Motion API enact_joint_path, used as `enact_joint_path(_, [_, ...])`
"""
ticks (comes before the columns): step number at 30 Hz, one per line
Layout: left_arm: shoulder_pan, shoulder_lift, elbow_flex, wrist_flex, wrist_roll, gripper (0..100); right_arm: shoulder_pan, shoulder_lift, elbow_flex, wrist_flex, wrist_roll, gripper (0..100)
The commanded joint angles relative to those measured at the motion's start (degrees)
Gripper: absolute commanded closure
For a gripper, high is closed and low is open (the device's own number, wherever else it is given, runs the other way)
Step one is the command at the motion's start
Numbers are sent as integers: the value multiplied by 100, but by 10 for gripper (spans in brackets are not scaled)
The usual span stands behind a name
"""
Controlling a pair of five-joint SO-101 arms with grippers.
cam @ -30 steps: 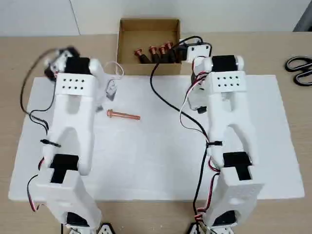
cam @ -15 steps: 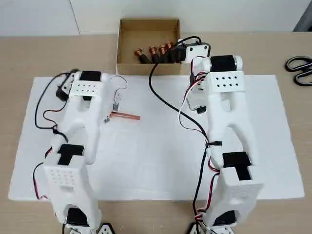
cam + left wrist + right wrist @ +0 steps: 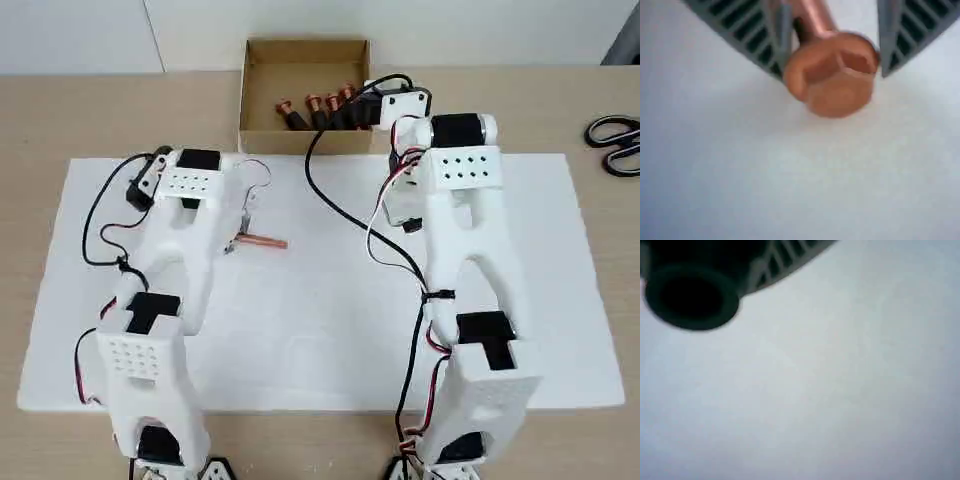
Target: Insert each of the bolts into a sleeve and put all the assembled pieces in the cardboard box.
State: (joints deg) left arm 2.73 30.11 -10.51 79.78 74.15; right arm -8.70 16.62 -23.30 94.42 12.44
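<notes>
Dropping lower over the past second, the left arm (image 3: 165, 290) has folded back toward its base and brought its left claw (image 3: 240, 228) down onto the head of the copper bolt (image 3: 262, 240), which has kept its place on the white sheet (image 3: 320, 340) covering the desk (image 3: 30, 110). Seen from the left wrist, the claw stands open, its ribbed grey fingers (image 3: 755, 35) on either side of the bolt's hexagonal head, one close against it and the other just clear. Behind the sheet, at centre, the cardboard box (image 3: 243, 95) holds a row of assembled pieces (image 3: 320, 110), copper heads on dark sleeves, along its near wall. To the right, the right arm (image 3: 465, 250) has not moved, its wrist near the box's right corner. The right claw (image 3: 715, 285) carries a black sleeve (image 3: 690, 299), open end toward the wrist camera, above the sheet. Scissors (image 3: 615, 140) lie at the desk's far right edge
</notes>
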Motion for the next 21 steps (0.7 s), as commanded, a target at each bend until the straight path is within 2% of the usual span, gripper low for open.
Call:
enact_joint_path(1, [88,-44,-31,-18,26,992,-31,-48,-26,-4,0,995])
enact_joint_path(7, [44,-70,-31,-18,-97,993,-31,-48,-26,-4,0,995])
enact_joint_path(11, [97,-105,-558,167,-1099,992,-31,-57,-26,-4,0,995])
enact_joint_path(14, [97,-105,-1631,879,-2084,992,-31,-75,-26,-4,0,995])
enact_joint_path(18, [88,-105,-3327,2110,-2708,992,-22,-84,-26,-4,9,995])
enact_joint_path(21, [44,-132,-3767,2075,-3121,993,-22,-92,-62,-4,18,995])
